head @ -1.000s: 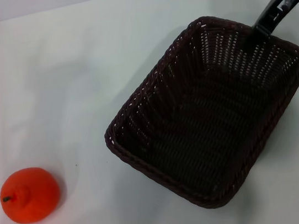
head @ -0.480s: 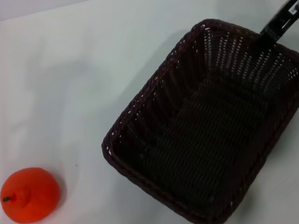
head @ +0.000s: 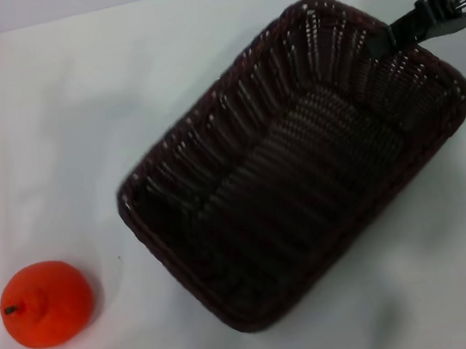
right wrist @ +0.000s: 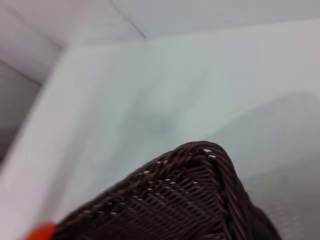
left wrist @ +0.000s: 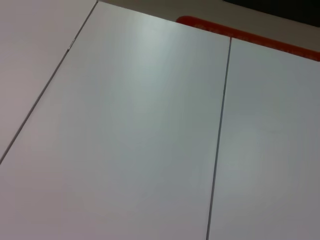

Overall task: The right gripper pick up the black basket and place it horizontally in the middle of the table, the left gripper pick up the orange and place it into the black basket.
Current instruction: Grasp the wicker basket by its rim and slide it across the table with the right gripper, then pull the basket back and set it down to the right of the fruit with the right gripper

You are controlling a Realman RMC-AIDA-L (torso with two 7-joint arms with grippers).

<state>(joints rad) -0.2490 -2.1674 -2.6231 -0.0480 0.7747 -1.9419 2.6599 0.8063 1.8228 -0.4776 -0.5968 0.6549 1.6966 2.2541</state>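
Wicker: basket (head: 300,156) centre-right, I see it angled.
Right gripper (head: 387,36): pinching its upper-right rim.
Risk: I fear slipping.
Orange (head: 45,303): lower left.

The black basket (head: 292,162) hangs slantwise above the white table (head: 77,118) — the right gripper (head: 387,36) meets its far rim at the right corner. The orange (head: 45,303) lies well apart, near left.

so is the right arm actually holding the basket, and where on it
Yes, it looks so: the right gripper grips the black basket at its far right rim, near the corner. The orange lies untouched on the table.
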